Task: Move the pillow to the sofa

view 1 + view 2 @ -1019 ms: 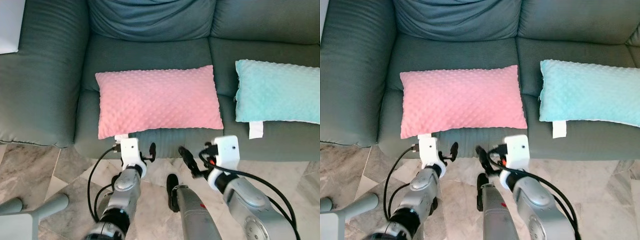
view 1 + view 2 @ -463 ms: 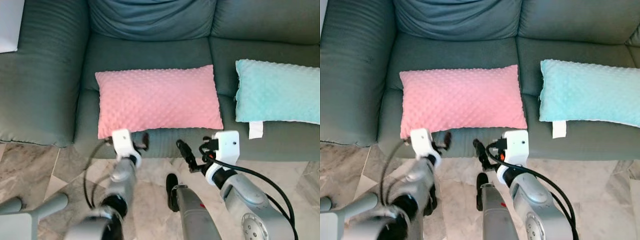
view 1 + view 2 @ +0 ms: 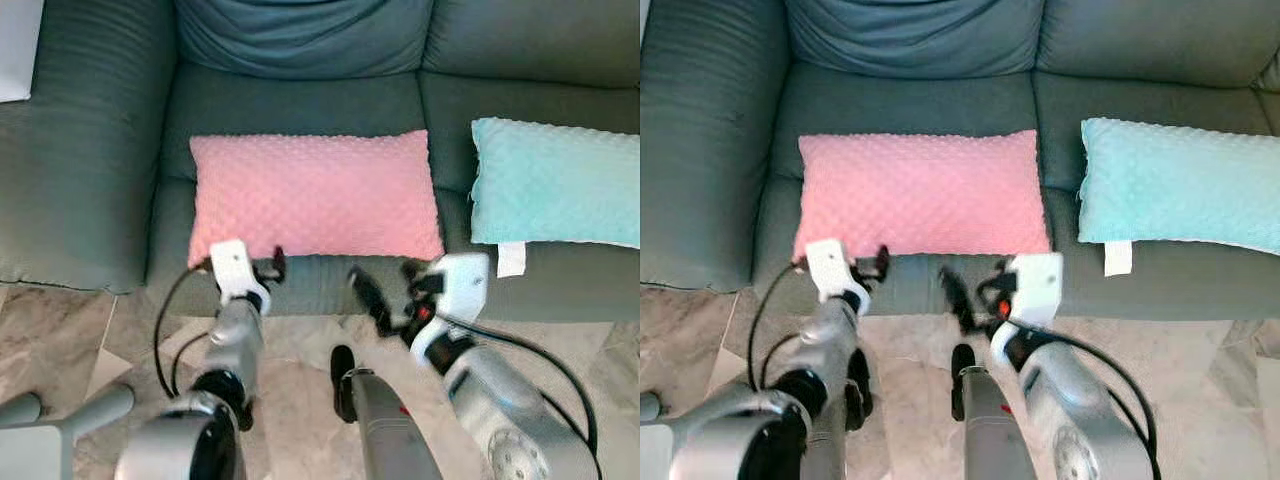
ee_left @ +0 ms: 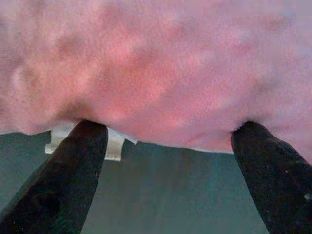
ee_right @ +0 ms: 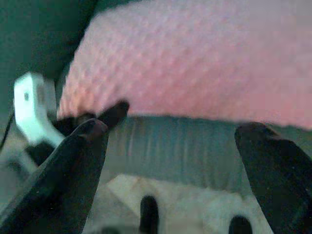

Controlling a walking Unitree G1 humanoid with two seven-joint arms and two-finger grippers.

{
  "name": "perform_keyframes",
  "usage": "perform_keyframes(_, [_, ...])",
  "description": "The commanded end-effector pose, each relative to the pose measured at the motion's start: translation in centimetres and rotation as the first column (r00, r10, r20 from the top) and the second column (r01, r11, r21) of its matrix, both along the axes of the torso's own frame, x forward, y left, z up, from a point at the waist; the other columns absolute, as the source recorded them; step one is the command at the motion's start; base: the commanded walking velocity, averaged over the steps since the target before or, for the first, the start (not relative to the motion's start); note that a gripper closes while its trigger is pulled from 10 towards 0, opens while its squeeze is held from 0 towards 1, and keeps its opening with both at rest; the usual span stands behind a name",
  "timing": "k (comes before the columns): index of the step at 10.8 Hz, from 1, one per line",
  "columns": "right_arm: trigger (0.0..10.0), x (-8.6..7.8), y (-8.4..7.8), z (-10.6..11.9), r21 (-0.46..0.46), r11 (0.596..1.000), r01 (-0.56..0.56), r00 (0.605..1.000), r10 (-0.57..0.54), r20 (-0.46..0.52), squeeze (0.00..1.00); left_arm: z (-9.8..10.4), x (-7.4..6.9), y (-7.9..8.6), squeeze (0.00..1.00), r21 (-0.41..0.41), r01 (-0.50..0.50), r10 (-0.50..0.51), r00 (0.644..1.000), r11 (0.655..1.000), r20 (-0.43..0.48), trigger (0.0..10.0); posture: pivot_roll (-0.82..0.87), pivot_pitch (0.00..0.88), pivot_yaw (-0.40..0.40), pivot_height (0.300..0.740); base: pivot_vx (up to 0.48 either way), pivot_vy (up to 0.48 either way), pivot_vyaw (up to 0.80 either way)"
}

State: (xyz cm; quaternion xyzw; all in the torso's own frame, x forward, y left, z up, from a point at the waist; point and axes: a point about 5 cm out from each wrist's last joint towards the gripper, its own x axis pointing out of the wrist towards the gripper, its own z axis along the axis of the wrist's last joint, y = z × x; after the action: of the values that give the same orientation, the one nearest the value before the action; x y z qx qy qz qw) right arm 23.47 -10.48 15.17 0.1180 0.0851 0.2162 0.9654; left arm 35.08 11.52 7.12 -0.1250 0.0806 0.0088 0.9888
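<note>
Where the sofa (image 3: 90, 150) met the tiled floor (image 3: 60, 340), two pillows were counted on its seat: one pink pillow (image 3: 313, 196) lying flat on the left cushion, its near edge along the front of the seat, and one teal pillow (image 3: 555, 183) on the cushion to the robot's right, apart from the pink one. A white tag (image 3: 511, 259) hung from the teal pillow's near edge. Two grippers were in view. The left gripper (image 3: 270, 268) was at the pink pillow's near left corner, its two fingers (image 4: 73, 170) spread wide with their tips against the pillow's edge, gripping nothing. The right gripper (image 3: 385, 292) was in front of the seat below the pink pillow, blurred, fingers likewise spread apart and empty. One grey handle (image 3: 70, 415) showed at the lower left corner.
</note>
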Motion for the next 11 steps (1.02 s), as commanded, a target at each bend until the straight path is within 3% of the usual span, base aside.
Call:
perform_keyframes(1, [10.0, -0.7, -0.1, -0.3, -0.01, 1.0, -0.01, 1.0, 0.01, -0.022, 0.0, -1.8, -1.1, 0.0, 0.0, -0.007, -0.008, 0.007, 0.998, 1.0, -0.068, 10.0, -0.35, 0.593, -0.092, 0.74, 0.0, 0.0, 0.0])
perform_keyframes(5, [10.0, -0.7, -0.2, -0.4, -0.009, 1.0, -0.023, 0.999, 0.022, -0.027, 0.0, -1.8, -1.2, -0.1, 0.0, -0.007, 0.001, -0.001, 0.998, 1.0, -0.06, 10.0, -0.34, 0.592, -0.089, 0.74, 0.0, 0.0, 0.0])
perform_keyframes(8, [10.0, 0.0, 0.2, -0.7, -0.014, 0.999, -0.049, 0.999, 0.049, -0.014, 0.0, -4.8, -4.5, 0.2, 0.0, 0.011, 0.044, -0.044, 0.997, 0.999, -0.06, 10.0, -0.3, 0.552, -0.07, 0.74, 0.0, 0.0, 0.0])
perform_keyframes(9, [10.0, 0.6, 0.0, -1.4, -0.033, 0.998, -0.054, 0.998, 0.054, -0.019, 0.0, -5.7, -6.2, 1.1, 0.0, 0.04, 0.052, -0.051, 0.998, 0.998, -0.037, 10.0, -0.26, 0.517, -0.049, 0.74, 0.0, 0.0, 0.0])
perform_keyframes(10, [10.0, 0.8, -0.1, -2.0, -0.049, 0.997, -0.061, 0.998, 0.06, -0.028, 0.0, -5.9, -6.8, 1.6, 0.0, 0.053, 0.058, -0.057, 0.998, 0.997, -0.031, 10.0, -0.23, 0.478, -0.03, 0.74, 0.0, 0.0, 0.0])
perform_keyframes(11, [10.0, 1.5, 0.0, -3.6, -0.098, 0.992, -0.083, 0.995, 0.077, -0.061, 0.0, -5.3, -8.2, 3.2, 0.0, 0.085, 0.09, -0.091, 0.996, 0.992, 0.008, 10.0, -0.18, 0.417, -0.008, 0.74, 0.0, 0.0, 0.0])
